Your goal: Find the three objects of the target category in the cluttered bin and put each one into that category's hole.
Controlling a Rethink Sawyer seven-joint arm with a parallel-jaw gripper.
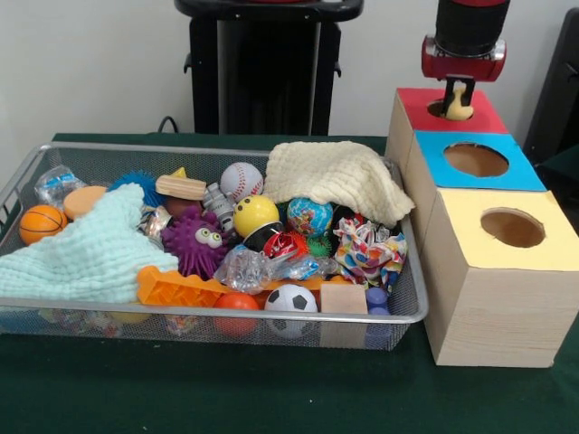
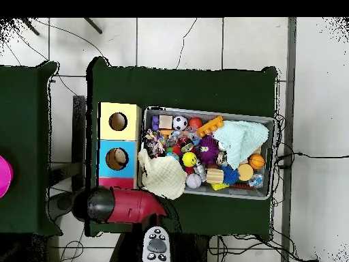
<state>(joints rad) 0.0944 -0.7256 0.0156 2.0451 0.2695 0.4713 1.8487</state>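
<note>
My gripper (image 1: 457, 101) hangs over the round hole of the red-topped box (image 1: 488, 117), the farthest of three boxes. It is shut on a small tan object (image 1: 462, 107) whose lower end dips into that hole. The wire bin (image 1: 118, 310) on the left holds several toys: a baseball (image 1: 242, 179), a yellow ball (image 1: 256, 214), a purple spiky toy (image 1: 196, 242), a soccer ball (image 1: 291, 299), a small basketball (image 1: 41, 223) and a wooden block (image 1: 344, 298). In the overhead view the red arm (image 2: 126, 205) hides the gripper and most of the red box.
A blue-topped box (image 1: 522, 172) and a yellow-topped box (image 1: 461, 217) stand in line nearer the front. A cream cloth (image 1: 335, 176) and a mint cloth (image 1: 86, 253) cover part of the bin's contents. Something tan shows inside the blue box's hole (image 2: 119, 159).
</note>
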